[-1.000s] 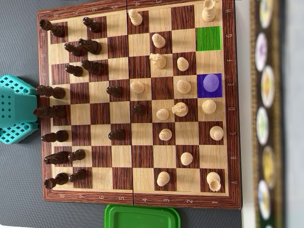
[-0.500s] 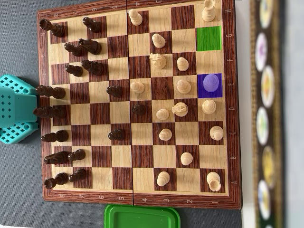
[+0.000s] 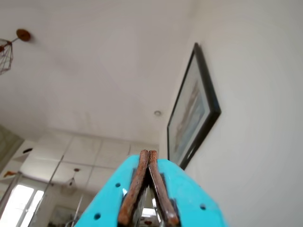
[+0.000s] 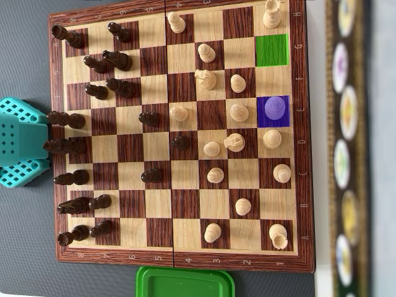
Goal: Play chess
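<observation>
In the overhead view the wooden chessboard (image 4: pixel 179 133) fills most of the frame on a grey surface, dark pieces massed on its left half and light pieces spread over the right. Left of the board, just past its edge, sits the turquoise arm (image 4: pixel 21 142) — very close to the nearest dark pieces. A green container (image 4: pixel 184 282) lies just below the board's bottom edge, and a blurred strip with round patterns (image 4: pixel 346 148) runs down the right side. On the board, one square near the upper right is tinted green (image 4: pixel 272 50) and stands empty, while two squares below it a square tinted purple (image 4: pixel 273 111) holds the light king (image 4: pixel 274 107). Three dark pawns have advanced toward the centre, the middle one (image 4: pixel 180 142) just beside a light pawn (image 4: pixel 211 148). In the wrist view the camera points up at a white ceiling and a framed picture (image 3: pixel 193 111) on the wall; the gripper (image 3: pixel 148 153) rises from the bottom edge, its two rust-coloured pads (image 3: pixel 136 184) pressed together at the tips with nothing between them.
</observation>
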